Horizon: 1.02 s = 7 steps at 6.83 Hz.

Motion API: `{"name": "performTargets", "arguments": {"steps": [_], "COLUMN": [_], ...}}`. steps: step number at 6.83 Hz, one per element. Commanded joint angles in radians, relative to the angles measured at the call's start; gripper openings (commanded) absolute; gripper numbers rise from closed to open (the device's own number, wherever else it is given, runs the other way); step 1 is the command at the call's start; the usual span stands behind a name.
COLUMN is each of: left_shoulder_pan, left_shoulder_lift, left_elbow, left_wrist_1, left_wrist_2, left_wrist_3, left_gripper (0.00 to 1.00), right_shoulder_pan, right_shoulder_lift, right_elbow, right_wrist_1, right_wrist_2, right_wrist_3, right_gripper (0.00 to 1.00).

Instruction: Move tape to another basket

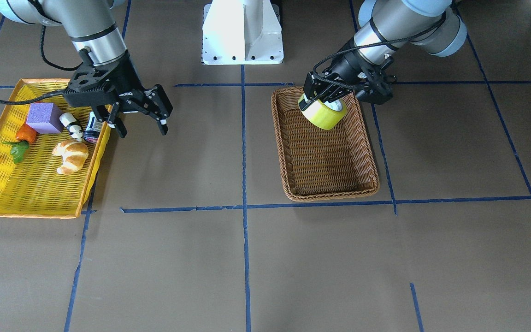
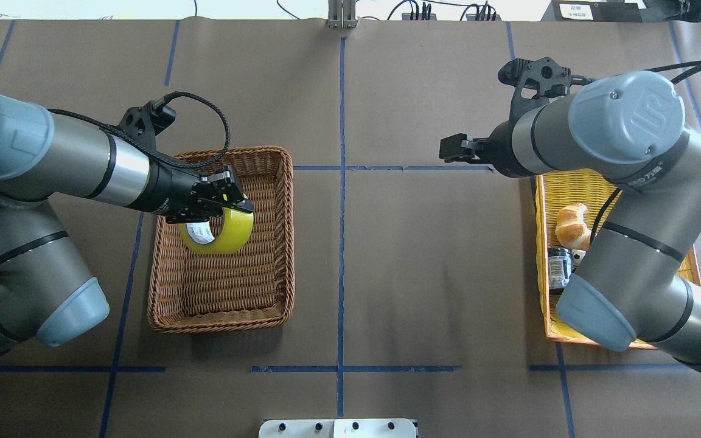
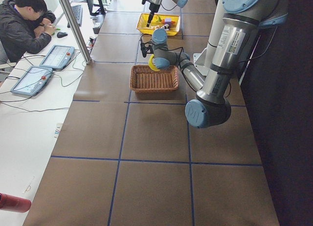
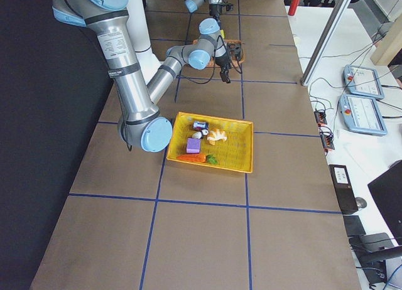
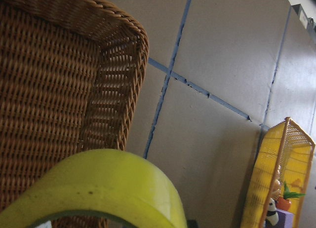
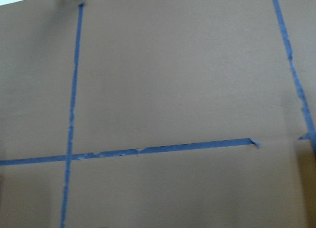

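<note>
Here, L tool (image 2: pixel 224 202) pinches tape (image 2: pixel 230 236) above basket (image 2: pixel 287 243), 12 o'clock end overhead; tilted drop could roll it out.

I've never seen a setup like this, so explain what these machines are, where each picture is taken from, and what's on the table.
These are two robot arms at a brown table, each ending in a two-finger gripper. Four pictures come from fixed cameras: across the table, overhead, and each table end; two come from cameras on the wrists. The left gripper is shut on a yellow roll of tape, held over a brown wicker basket. The right gripper hangs open near a yellow basket holding a croissant, a purple block and other small items.
</note>
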Motion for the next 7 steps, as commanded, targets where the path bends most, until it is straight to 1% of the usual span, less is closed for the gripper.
{"name": "performTargets", "arguments": {"steps": [1,2,3,4,5,6,7], "left_shoulder_pan": [0.053,0.089,0.107,0.130,0.158,0.175,0.170], "left_shoulder_lift": [-0.040,-0.072,-0.087,-0.082,-0.086,-0.088,-0.085], "left_elbow": [0.020,0.047,0.063,0.067,0.093,0.107,0.089], "left_wrist_1": [0.242,0.313,0.324,0.326,0.326,0.326,0.326], "left_wrist_2": [0.099,0.159,0.182,0.213,0.257,0.296,0.307], "left_wrist_3": [0.236,0.304,0.330,0.337,0.355,0.389,0.410], "left_gripper": [0.00,0.00,0.00,0.00,0.07,0.26,0.99], "right_shoulder_pan": [0.136,0.206,0.287,0.364,0.426,0.460,0.487], "right_shoulder_lift": [-0.002,-0.017,-0.063,-0.089,-0.096,-0.126,-0.142], "right_elbow": [-0.005,-0.016,-0.031,-0.057,-0.094,-0.103,-0.107], "right_wrist_1": [-0.180,-0.211,-0.206,-0.206,-0.212,-0.209,-0.211], "right_wrist_2": [0.100,0.172,0.276,0.364,0.405,0.433,0.461], "right_wrist_3": [-0.285,-0.374,-0.469,-0.578,-0.665,-0.721,-0.770], "right_gripper": [1.00,1.00,1.00,1.00,1.00,1.00,1.00]}}
